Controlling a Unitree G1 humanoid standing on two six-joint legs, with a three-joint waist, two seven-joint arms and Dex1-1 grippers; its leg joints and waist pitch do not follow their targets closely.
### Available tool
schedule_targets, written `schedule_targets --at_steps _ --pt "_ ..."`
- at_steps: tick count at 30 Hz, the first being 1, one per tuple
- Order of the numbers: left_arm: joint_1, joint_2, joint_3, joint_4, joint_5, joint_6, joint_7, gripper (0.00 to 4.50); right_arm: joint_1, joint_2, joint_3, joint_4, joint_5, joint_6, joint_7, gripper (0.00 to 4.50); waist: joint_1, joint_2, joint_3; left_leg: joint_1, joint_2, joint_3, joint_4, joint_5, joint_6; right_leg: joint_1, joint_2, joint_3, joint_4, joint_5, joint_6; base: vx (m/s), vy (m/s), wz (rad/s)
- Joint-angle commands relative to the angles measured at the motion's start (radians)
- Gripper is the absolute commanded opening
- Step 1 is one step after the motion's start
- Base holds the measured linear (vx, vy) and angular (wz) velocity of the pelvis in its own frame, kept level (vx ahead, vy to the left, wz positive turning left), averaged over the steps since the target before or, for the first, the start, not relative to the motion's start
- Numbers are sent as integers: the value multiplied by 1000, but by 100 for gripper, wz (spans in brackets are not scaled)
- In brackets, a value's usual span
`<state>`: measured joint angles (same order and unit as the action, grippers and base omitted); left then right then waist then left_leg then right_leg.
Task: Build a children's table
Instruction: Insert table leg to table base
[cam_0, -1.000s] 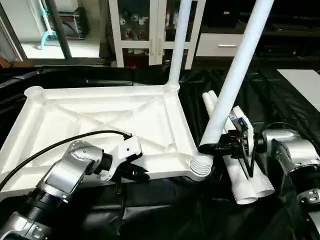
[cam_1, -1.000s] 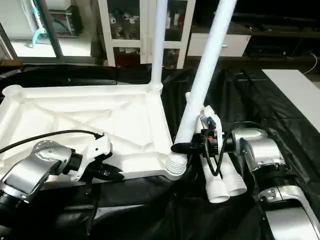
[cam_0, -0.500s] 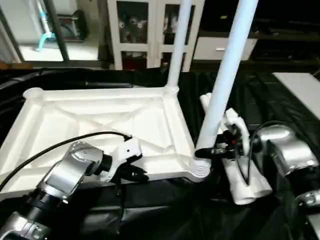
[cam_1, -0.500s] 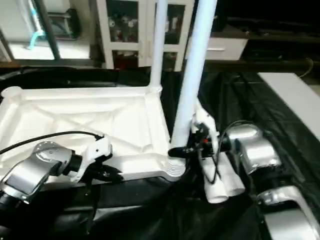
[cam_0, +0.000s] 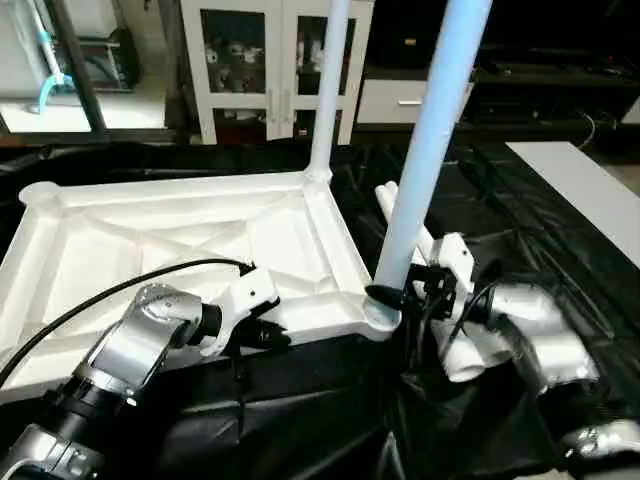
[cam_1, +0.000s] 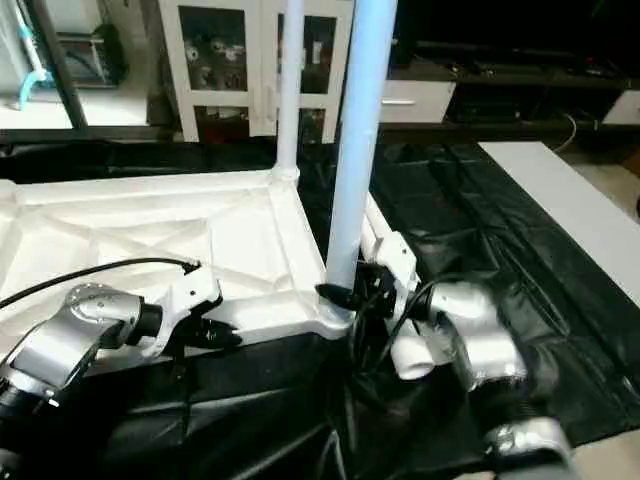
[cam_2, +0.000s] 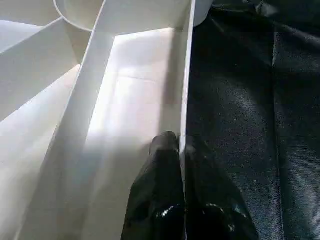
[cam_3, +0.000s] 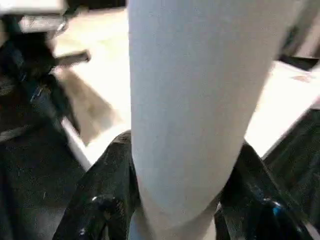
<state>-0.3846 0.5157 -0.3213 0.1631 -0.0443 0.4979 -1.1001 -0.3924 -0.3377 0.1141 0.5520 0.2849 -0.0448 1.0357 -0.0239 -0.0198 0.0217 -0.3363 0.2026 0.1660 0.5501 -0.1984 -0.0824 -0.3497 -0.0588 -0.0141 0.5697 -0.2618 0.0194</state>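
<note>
The white tabletop (cam_0: 150, 230) lies upside down on black sheeting, X-ribs facing up. One white leg (cam_0: 328, 90) stands upright in its far right corner socket. A second leg (cam_0: 428, 150) stands nearly upright with its foot in the near right corner socket (cam_0: 378, 316). My right gripper (cam_0: 392, 296) is shut on this leg just above the socket; in the right wrist view the leg (cam_3: 185, 110) sits between both black fingers (cam_3: 107, 190). My left gripper (cam_0: 275, 338) is shut on the tabletop's near rim (cam_2: 186, 75), one finger (cam_2: 160, 170) on each side of the wall.
Two loose white legs (cam_0: 462, 352) lie side by side on the sheet just right of the held leg, under my right wrist. A white glass-door cabinet (cam_0: 260, 60) stands behind. A pale flat surface (cam_0: 585, 190) lies at the right. A black cable (cam_0: 120, 285) crosses the tabletop.
The held leg has swung from leaning right to nearly upright, its foot still at the near right socket. The left gripper kept its hold. The camera shifted.
</note>
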Motion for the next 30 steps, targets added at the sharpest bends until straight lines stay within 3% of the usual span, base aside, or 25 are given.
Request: schedule_targets --at_steps 1,5,7,9,11,14,20,24,25,26,27,28,30 --pt "-53 -51 87 -53 -68 -50 50 0 136 1 77 203 -84 167 -77 184 -19 33 17 19 31 -38 -101 -731 -66 -58 -52 20 -110 -524 -82 0 0 0" --pt "-65 -69 108 -42 -69 -58 85 0 130 27 2 201 -7 258 -125 184 -17 32 20 19 29 -31 -98 -707 -58 -62 -53 25 -111 -515 -86 0 0 0" --pt "-66 -69 108 -42 -69 -58 86 0 130 27 0 201 -5 261 -125 184 -15 33 19 16 29 -31 -98 -688 -54 -59 -55 27 -110 -516 -87 0 0 0" --pt "-74 -76 111 -29 -66 -66 100 0 124 45 -60 188 44 353 -138 184 -11 36 11 9 32 -25 -98 -621 -54 -54 -55 33 -103 -436 -104 0 0 0" --pt "-77 -81 113 -25 -68 -67 109 0 115 53 -99 177 99 423 -157 184 -10 36 14 3 32 -19 -100 -576 -53 -51 -49 34 -96 -366 -126 0 0 0" --pt "-77 -80 112 -26 -68 -66 109 0 114 52 -99 171 105 438 -155 184 -5 38 16 2 30 -10 -94 -543 -50 -51 -54 35 -95 -367 -135 0 0 0" --pt "-74 -77 109 -30 -66 -65 109 0 144 18 -23 128 34 422 -103 184 -2 36 18 1 30 -10 -91 -527 -45 -52 -57 38 -99 -423 -120 0 0 0" --pt "-74 -73 107 -27 -60 -68 105 0 182 -27 82 64 -44 385 -45 184 1 35 19 1 31 -9 -92 -512 -43 -51 -56 38 -99 -414 -113 0 0 0" --pt "-74 -73 107 -27 -60 -68 105 0 182 -27 82 64 -44 385 -45 184 1 35 18 -1 31 -10 -92 -508 -43 -49 -56 37 -97 -413 -112 0 0 0" --pt "-75 -68 102 -25 -52 -72 101 0 195 -72 165 61 -133 305 -11 184 1 36 20 -2 32 -10 -93 -512 -44 -50 -57 37 -99 -420 -111 0 0 0" --pt "-75 -67 101 -24 -50 -73 101 0 195 -78 176 62 -146 293 -7 184 0 34 20 0 31 -9 -90 -524 -43 -51 -57 35 -101 -437 -105 0 0 0" --pt "-76 -63 99 -23 -47 -75 99 0 196 -102 216 80 -204 231 0 184 0 34 21 -2 30 -11 -91 -524 -41 -50 -57 36 -100 -446 -102 0 0 0" --pt "-76 -62 99 -23 -46 -76 98 0 194 -109 220 102 -222 200 -9 184 -3 33 23 -1 30 -13 -92 -544 -40 -55 -59 37 -105 -490 -90 0 0 0"
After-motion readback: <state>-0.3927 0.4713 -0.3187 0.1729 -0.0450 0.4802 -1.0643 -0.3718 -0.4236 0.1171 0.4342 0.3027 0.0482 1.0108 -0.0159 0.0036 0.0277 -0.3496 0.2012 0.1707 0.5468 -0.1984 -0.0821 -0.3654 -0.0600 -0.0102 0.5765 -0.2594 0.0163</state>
